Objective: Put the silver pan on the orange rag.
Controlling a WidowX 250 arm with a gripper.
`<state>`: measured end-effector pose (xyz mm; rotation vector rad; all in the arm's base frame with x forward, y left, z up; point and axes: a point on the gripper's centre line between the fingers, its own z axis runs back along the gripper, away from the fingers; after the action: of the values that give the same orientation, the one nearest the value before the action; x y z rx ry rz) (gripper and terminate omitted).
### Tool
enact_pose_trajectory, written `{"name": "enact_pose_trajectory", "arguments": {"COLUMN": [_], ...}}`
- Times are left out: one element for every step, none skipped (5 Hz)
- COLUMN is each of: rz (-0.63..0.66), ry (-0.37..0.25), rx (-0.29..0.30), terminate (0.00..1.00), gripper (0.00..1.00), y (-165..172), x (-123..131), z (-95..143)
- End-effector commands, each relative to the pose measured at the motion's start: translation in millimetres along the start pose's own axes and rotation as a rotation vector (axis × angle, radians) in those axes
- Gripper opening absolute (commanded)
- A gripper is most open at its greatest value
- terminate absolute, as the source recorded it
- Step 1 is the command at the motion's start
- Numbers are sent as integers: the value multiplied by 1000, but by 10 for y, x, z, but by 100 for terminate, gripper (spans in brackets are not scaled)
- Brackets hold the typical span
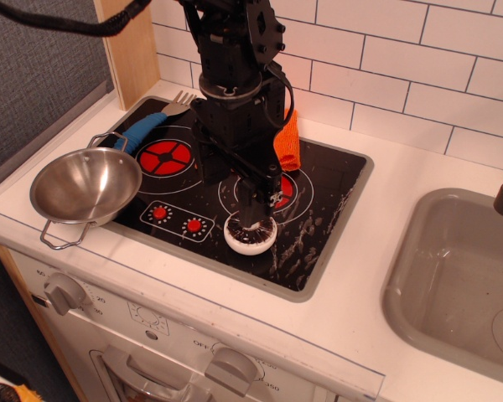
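silver pan [85,191] sits exposed; gripper [253,219] mostly hides orange rag [287,142].

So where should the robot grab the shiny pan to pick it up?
Probably the rim of the silver pan, with the tool coming straight down from above. The pan sits upright and open at the stovetop's front-left corner, so its thin edge is free all round. The two wire loop handles are thin and harder to pinch. The orange rag is behind the arm.

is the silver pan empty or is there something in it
Empty. The silver pan sits upright at the stove's front left corner, and its shiny inside shows only bare metal and reflections. It is not on the orange rag.
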<state>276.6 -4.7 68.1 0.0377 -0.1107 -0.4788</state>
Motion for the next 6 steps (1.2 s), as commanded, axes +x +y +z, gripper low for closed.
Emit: {"name": "enact_pose_trajectory", "arguments": {"rz": [0,53,168,243,289,280], "ry": [0,-14,2,23,64,118], "rx": [0,21,64,77,57,29], "terminate": [0,0,0,0,0,0], "gripper": [100,100,100,100,100,100], "y": [0,187,481,728,907,972], "x": [0,-127,-376,-582,-681,-632], "z": [0,105,187,118,-126,-484]}}
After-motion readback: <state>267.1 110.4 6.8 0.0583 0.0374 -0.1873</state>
